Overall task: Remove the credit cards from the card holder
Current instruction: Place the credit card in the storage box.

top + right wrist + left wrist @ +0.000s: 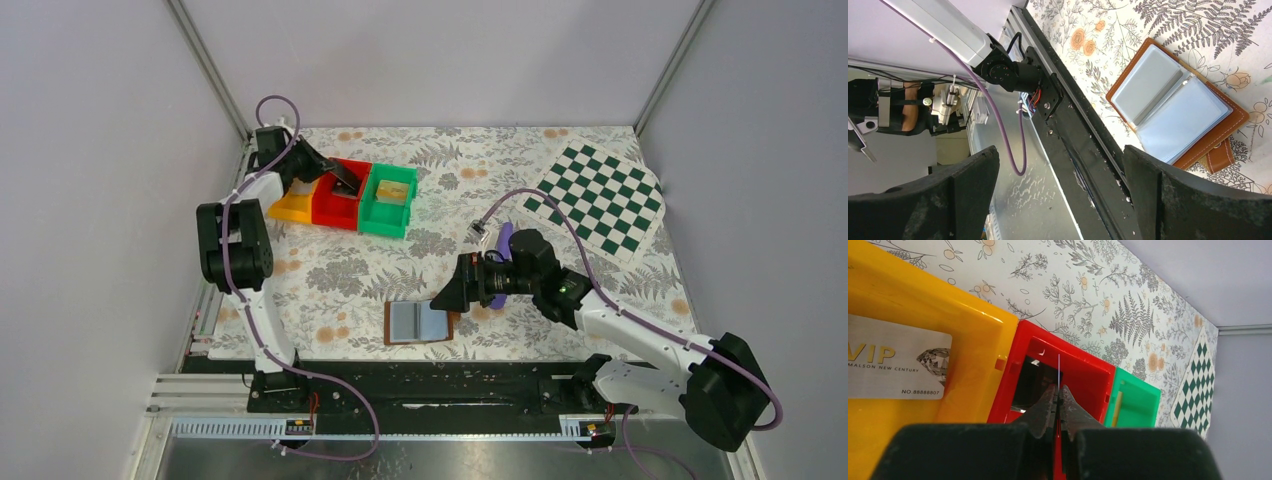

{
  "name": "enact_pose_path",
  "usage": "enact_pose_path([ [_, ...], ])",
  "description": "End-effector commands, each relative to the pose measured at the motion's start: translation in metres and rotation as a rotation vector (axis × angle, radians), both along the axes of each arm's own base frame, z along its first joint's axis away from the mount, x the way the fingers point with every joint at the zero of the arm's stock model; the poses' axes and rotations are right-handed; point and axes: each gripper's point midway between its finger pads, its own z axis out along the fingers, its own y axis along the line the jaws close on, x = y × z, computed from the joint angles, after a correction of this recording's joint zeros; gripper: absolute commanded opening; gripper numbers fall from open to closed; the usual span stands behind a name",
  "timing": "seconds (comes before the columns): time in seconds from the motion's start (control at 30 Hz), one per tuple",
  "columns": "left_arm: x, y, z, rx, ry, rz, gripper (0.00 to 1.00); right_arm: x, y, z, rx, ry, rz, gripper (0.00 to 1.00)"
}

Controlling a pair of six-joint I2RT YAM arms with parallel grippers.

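One thin edge — perhaps a card [1059, 367] — in the left gripper [1058, 389].

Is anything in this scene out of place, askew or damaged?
Only the checkered mat at the far right: it lies at an angle to the table edges. The card holder lies open, flat and undamaged; nothing is spilled. The left gripper is shut on a thin card over the red bin.

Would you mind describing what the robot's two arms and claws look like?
The left arm and right arm have white links between bulky black joints, with a purple cable running along each. The left claw and right claw each have two matte black wedge-shaped fingers; the left's inner faces are ridged.
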Motion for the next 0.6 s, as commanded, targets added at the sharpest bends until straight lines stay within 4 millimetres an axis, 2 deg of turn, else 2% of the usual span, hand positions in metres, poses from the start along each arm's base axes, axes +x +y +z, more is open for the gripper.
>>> enact_pose_path([
  [0.0, 0.015, -0.007, 0.016, 0.054, -0.075, -0.030, 0.00, 0.010, 0.002, 0.012, 0.013, -0.041, -0.007, 0.99],
  [0.2, 0.013, -0.018, 0.005, 0.106, -0.063, -0.057, 0.00, 0.012, 0.002, 0.010, 0.009, -0.039, -0.009, 0.99],
  [0.57, 0.015, -0.019, 0.000, 0.122, -0.051, -0.057, 0.00, 0.012, 0.000, 0.006, 0.004, -0.033, -0.012, 0.99],
])
